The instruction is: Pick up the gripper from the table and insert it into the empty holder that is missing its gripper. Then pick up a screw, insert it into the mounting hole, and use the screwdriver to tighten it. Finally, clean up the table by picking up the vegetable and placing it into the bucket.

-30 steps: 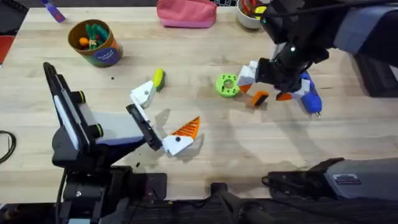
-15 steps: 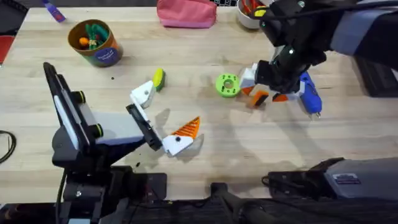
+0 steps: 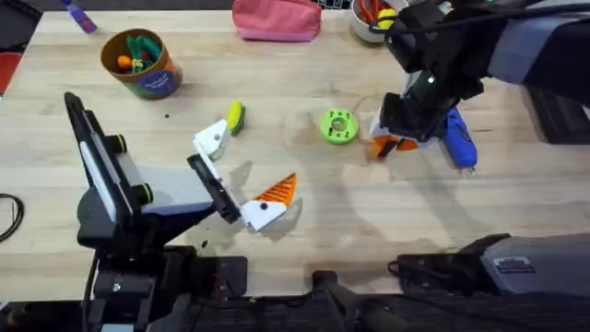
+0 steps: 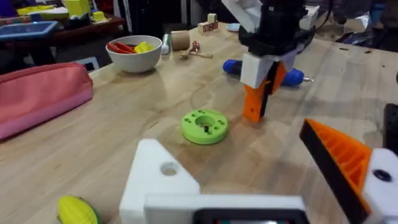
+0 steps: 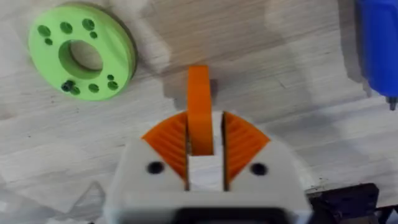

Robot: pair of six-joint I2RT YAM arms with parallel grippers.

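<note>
The small orange gripper (image 5: 199,93) stands on end on the table, pinched between the orange pads of my right gripper (image 3: 395,138), which is shut on it; the left wrist view shows it (image 4: 255,107) hanging below that claw (image 4: 264,68). My left gripper (image 3: 247,166) stands open: one jaw is the bare white holder (image 3: 212,138), the other carries an orange wedge (image 3: 277,192). The blue screwdriver (image 3: 458,138) lies just right of the right gripper. The yellow corn vegetable (image 3: 235,116) lies beside the holder. The bucket (image 3: 140,63) stands far left with toys inside.
A green disc (image 3: 336,126) with several holes lies left of the right gripper. A pink pouch (image 3: 277,18) and a white bowl (image 3: 369,18) sit along the far edge. Bare wood lies between the two arms.
The right gripper's fingers, spread wide around the orange piece a second ago, have closed on it. The left arm has not moved.
</note>
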